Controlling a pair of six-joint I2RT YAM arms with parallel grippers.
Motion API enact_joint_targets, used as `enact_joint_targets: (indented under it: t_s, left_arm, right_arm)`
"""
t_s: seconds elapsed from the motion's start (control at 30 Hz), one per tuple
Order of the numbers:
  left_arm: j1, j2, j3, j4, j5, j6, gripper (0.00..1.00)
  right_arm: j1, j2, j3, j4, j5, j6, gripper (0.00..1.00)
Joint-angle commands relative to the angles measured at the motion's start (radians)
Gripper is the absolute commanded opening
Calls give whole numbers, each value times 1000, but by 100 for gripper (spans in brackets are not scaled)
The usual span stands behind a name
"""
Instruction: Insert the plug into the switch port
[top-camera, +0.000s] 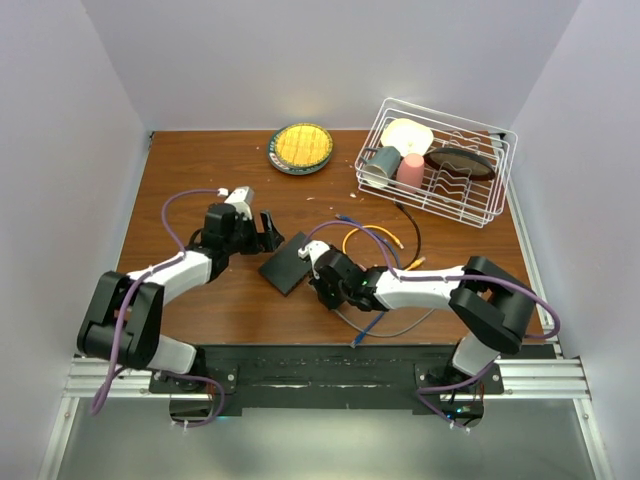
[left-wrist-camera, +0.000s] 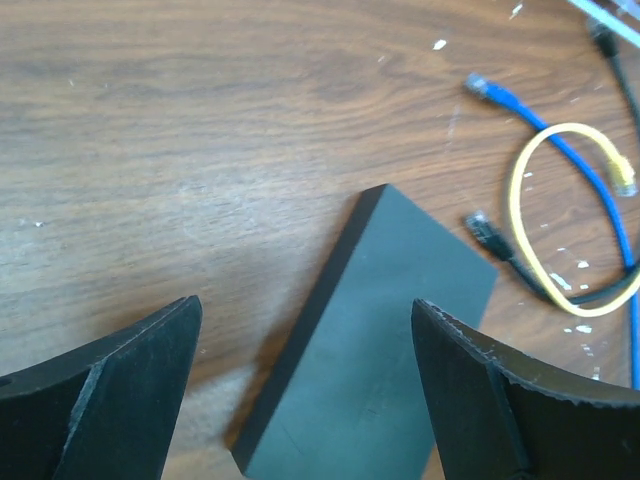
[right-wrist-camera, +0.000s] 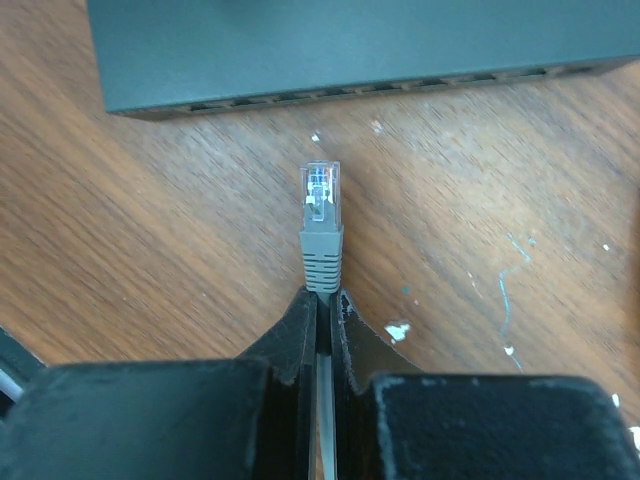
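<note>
The grey network plug with a clear tip (right-wrist-camera: 320, 205) juts from the right claw (right-wrist-camera: 322, 300), whose two black fingers are clenched on the ribbed grey boot just behind it. The plug points at the row of small switch ports (right-wrist-camera: 380, 88) along one long edge of the flat black rectangular switch box (right-wrist-camera: 350, 40). A strip of bare wood lies between tip and ports (no contact). The box lies flat near the middle of the brown wooden bench (top-camera: 200, 170).

The left claw (left-wrist-camera: 305, 310) hangs over the box's other end, fingers spread wide, holding nothing. Beside the box, a blue cable (left-wrist-camera: 520, 105), a yellow cable (left-wrist-camera: 512, 200) and a black cable (left-wrist-camera: 483, 230) lie loose and looped. At the far edge sit a round yellow-centred plate (top-camera: 300, 147) and a white wire dish rack (top-camera: 455, 208) holding cups and dishes.
</note>
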Motion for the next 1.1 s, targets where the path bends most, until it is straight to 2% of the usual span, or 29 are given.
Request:
enact_joint_targets:
  t_s: [0.0,0.27,1.07]
  left_arm:
    - [1,79,31,42,34,32,92]
    - [1,162,7,108,144,7,87]
    - [1,187,-12,130,145,-18,85]
  right_arm:
    - [15,42,39,14,-52,-10,0]
    - [41,83,72,-1,-80,-13,0]
    - [75,169,144,-107,-40,-24,0]
